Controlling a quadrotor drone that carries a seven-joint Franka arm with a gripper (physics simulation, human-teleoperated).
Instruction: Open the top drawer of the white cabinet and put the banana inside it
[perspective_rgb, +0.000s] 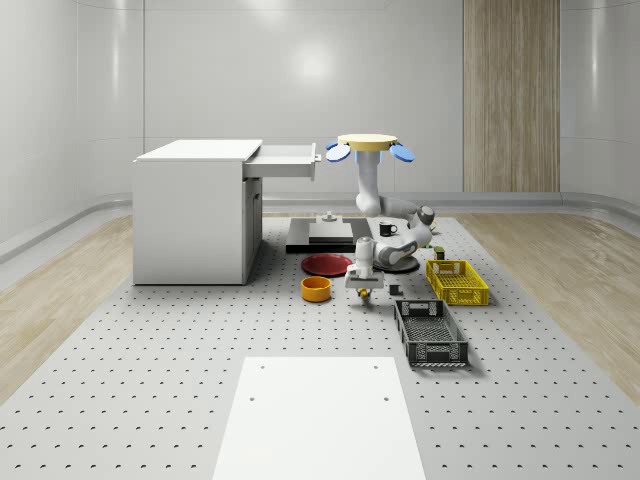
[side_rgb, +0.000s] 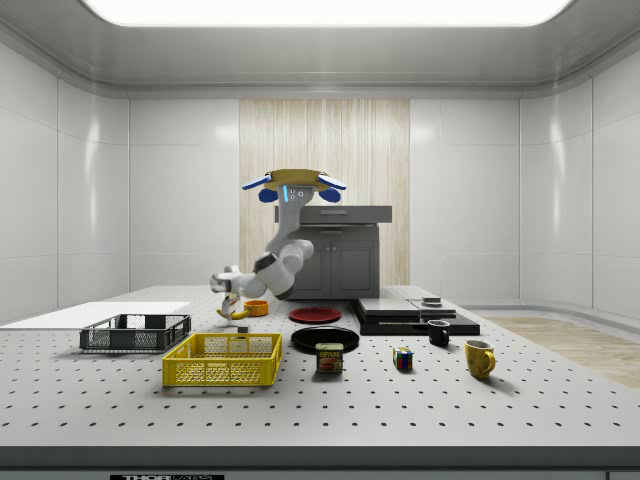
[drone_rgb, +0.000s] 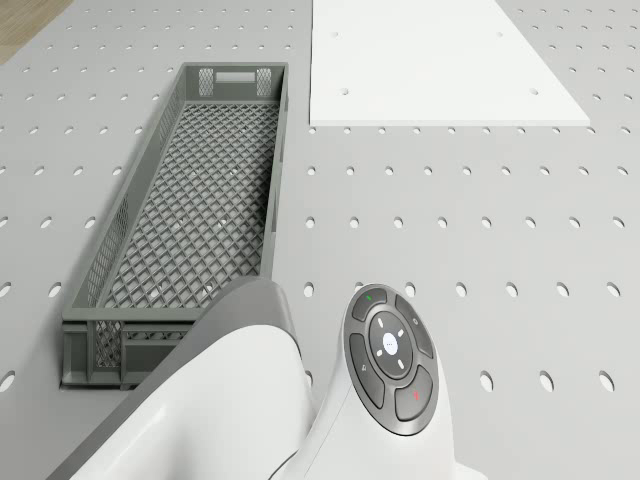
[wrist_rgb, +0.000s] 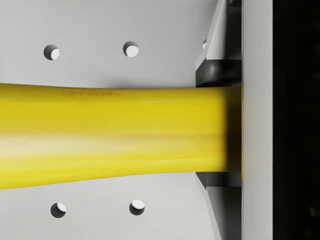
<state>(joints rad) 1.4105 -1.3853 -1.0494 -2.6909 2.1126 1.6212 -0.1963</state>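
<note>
Banana (wrist_rgb: 115, 135) clamped in gripper (perspective_rgb: 365, 291), drone (perspective_rgb: 366, 146) hovering beside open top drawer (perspective_rgb: 284, 163)

The floor (perspective_rgb: 150, 400) is grey and pegged with holes. Places run from the gripper (perspective_rgb: 365, 292), as in the whole-scene view. An orange bowl (perspective_rgb: 317, 289) lies just to its left, a red plate (perspective_rgb: 327, 264) behind-left. A grey crate (perspective_rgb: 430, 334) sits near, to the front-right; a yellow crate (perspective_rgb: 457, 281) to the right. A white board (perspective_rgb: 318, 420) lies well in front. The cabinet (perspective_rgb: 195, 215) stands far left. A dark slab (perspective_rgb: 325, 236) lies behind.
</note>
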